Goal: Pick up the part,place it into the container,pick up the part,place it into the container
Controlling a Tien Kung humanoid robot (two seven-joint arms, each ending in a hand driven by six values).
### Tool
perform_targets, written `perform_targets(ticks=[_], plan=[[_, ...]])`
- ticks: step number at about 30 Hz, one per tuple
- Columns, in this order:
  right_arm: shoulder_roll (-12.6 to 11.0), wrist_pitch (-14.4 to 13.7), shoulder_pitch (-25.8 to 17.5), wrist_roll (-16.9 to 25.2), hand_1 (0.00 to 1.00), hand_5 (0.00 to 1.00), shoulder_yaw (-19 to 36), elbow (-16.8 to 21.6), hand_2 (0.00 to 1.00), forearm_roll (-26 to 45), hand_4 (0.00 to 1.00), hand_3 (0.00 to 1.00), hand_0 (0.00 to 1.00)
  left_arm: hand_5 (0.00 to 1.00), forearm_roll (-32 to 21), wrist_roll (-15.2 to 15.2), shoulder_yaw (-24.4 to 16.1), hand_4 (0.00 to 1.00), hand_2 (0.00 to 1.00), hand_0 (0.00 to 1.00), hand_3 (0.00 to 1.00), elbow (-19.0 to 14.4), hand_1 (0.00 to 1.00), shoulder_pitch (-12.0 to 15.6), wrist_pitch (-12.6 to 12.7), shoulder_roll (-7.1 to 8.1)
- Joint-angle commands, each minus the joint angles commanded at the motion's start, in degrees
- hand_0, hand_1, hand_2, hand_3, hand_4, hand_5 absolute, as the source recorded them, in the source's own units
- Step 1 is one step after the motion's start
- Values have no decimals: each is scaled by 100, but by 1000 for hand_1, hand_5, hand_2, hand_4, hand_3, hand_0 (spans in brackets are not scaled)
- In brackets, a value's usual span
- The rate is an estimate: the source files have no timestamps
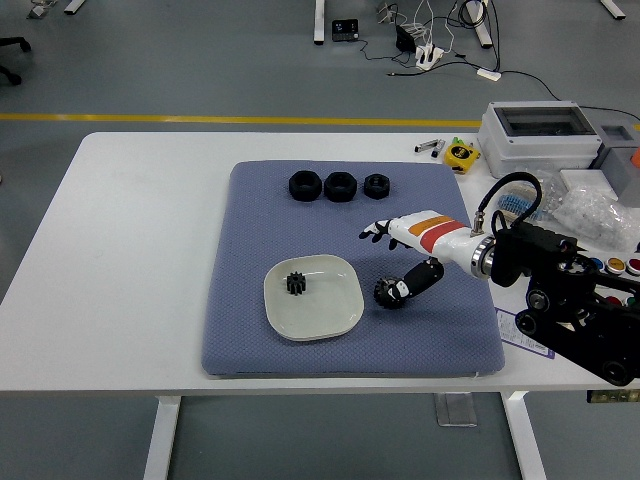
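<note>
A small black gear lies inside the pale shallow dish on the blue mat. A second black gear rests on the mat just right of the dish. My right hand hovers over that second gear with fingers spread and holds nothing; its thumb reaches down beside the gear. Three black nuts sit in a row at the mat's far edge. The left arm does not show.
The blue mat covers the table's middle. At the right stand a grey box with a clear lid, a yellow tape measure, bags of parts and a button panel.
</note>
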Motion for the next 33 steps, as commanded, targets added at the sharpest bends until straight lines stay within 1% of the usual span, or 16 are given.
perform_targets(ticks=[5, 6, 8, 11, 12, 17, 18, 23, 24, 29, 30, 33], plan=[[70, -18, -62, 5, 713, 251, -104, -238, 768, 14, 955, 811, 652, 682, -35, -6, 10, 613, 633, 712, 562, 0, 620, 8, 2, -7], [88, -12, -66, 0, 705, 252, -129, -294, 764, 23, 952, 795, 648, 682, -39, -6, 15, 614, 634, 712, 562, 0, 619, 9, 2, -8], [114, 4, -77, -12, 705, 252, -186, -378, 764, 32, 952, 795, 648, 682, -53, -7, 31, 614, 634, 712, 562, 0, 619, 11, -2, -6], [143, -22, -97, -3, 705, 252, -248, -417, 764, 68, 952, 795, 648, 682, -41, -4, 17, 614, 634, 712, 562, 0, 619, 20, 0, -7], [154, -41, -101, 10, 681, 255, -262, -428, 741, 79, 942, 768, 615, 681, -34, -2, 17, 613, 633, 712, 562, 0, 622, 22, -1, -8], [230, -120, -112, 54, 681, 255, -315, -570, 741, 179, 942, 768, 615, 681, 0, 9, 8, 613, 633, 712, 562, 0, 622, 37, -6, -9], [243, -134, -118, 57, 653, 256, -326, -600, 717, 200, 920, 716, 576, 681, 8, 12, 7, 614, 634, 712, 562, 0, 622, 40, -8, -9], [273, -166, -136, 38, 653, 256, -375, -694, 717, 281, 920, 716, 576, 681, 15, 16, 16, 614, 634, 712, 562, 0, 622, 51, -16, -11], [275, -173, -137, 36, 630, 265, -382, -705, 683, 299, 870, 629, 534, 680, 14, 16, 21, 614, 633, 712, 562, 0, 626, 52, -18, -11], [284, -240, -137, 60, 630, 265, -403, -724, 683, 357, 870, 629, 534, 680, 6, 13, 27, 614, 633, 712, 562, 0, 626, 53, -18, -16], [292, -251, -133, 44, 533, 235, -414, -735, 545, 349, 747, 483, 470, 680, -5, 10, 37, 614, 633, 712, 562, 0, 630, 50, -20, -15], [304, -278, -129, -13, 533, 235, -437, -757, 545, 337, 747, 483, 470, 680, -17, 7, 40, 614, 633, 712, 562, 0, 630, 41, -21, -16]])
